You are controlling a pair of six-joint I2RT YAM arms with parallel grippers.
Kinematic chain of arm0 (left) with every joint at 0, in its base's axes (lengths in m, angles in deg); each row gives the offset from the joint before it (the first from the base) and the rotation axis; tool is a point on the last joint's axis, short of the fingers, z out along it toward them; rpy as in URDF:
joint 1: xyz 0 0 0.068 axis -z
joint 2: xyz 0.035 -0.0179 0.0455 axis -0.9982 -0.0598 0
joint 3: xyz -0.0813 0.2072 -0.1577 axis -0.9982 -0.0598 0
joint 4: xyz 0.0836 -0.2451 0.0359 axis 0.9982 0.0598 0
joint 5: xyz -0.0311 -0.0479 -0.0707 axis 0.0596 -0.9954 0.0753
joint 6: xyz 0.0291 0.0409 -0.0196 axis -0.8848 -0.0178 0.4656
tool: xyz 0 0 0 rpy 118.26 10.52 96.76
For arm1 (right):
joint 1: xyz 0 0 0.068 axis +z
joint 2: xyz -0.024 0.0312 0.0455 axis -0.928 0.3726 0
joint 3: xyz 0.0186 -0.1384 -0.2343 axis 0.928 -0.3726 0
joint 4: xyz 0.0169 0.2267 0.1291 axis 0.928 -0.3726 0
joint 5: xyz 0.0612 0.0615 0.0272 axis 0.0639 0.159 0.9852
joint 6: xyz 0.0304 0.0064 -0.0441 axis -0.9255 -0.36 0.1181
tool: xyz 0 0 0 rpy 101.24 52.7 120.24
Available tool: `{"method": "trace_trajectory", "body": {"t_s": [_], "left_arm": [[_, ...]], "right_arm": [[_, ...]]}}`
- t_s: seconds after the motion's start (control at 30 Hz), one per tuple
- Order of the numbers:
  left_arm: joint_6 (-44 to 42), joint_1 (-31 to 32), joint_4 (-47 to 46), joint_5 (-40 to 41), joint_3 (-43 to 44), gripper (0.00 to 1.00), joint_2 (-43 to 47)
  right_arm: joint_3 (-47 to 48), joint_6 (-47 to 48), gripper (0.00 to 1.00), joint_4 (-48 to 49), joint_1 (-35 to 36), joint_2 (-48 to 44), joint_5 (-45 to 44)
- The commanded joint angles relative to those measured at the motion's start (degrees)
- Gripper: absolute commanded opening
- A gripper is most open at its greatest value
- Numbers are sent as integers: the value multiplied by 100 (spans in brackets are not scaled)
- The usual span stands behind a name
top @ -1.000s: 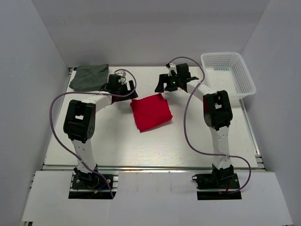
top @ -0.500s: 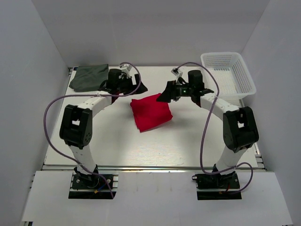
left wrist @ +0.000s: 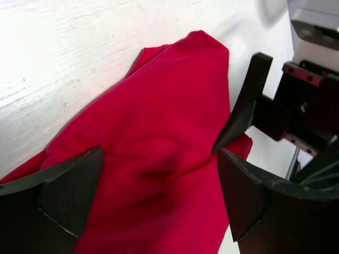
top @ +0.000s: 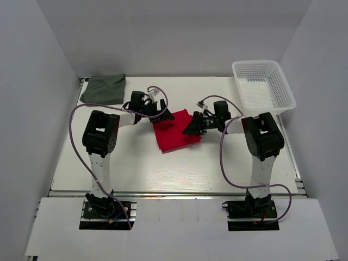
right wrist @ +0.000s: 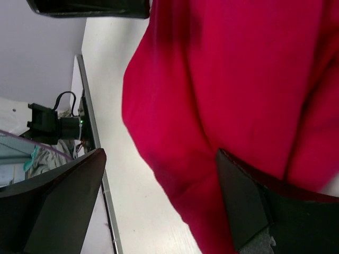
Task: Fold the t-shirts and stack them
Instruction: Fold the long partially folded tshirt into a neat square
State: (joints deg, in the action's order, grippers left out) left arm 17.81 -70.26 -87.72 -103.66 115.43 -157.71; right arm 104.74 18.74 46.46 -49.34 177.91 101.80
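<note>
— My left gripper (top: 163, 115) is spread wide at the far left corner of the red t-shirt (top: 175, 134), with the cloth between its fingers.
— And the right gripper (top: 191, 128)?
— Spread also, at the shirt's right edge. The shirt lies folded mid-table (top: 163, 168).
— The grey-green t-shirt (top: 103, 88)?
— Folded at the far left corner, well apart from the red one.

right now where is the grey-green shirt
Top view: the grey-green shirt lies at the table's far left corner, left of the left end effector, apart from the red shirt.
</note>
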Motion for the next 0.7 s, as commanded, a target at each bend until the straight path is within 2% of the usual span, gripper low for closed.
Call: {"method": "trace_trajectory", "body": {"t_s": [0.0, 0.23, 0.33, 0.5, 0.6, 0.67], "left_arm": [[-436, -32, 305, 1, -40, 100, -342], [-1077, -94, 858, 107, 364, 100, -289], [-1218, -94, 1192, 159, 821, 100, -71], [-1078, 12, 1192, -219, 1402, 100, 193], [-841, 65, 1087, -368, 1306, 100, 536], [-788, 65, 1034, -229, 842, 100, 938]], "right_arm": [[-134, 324, 90, -304, -217, 218, -674], [-240, 649, 90, -709, -498, -62, -1202], [-161, 920, 90, -937, -464, -484, -1360], [-117, 1202, 90, -1499, -314, -1668, -1746], [-134, 1255, 90, -1535, -165, -2100, -1695], [-178, 1186, 90, -1439, 10, -2224, -1468]]}}
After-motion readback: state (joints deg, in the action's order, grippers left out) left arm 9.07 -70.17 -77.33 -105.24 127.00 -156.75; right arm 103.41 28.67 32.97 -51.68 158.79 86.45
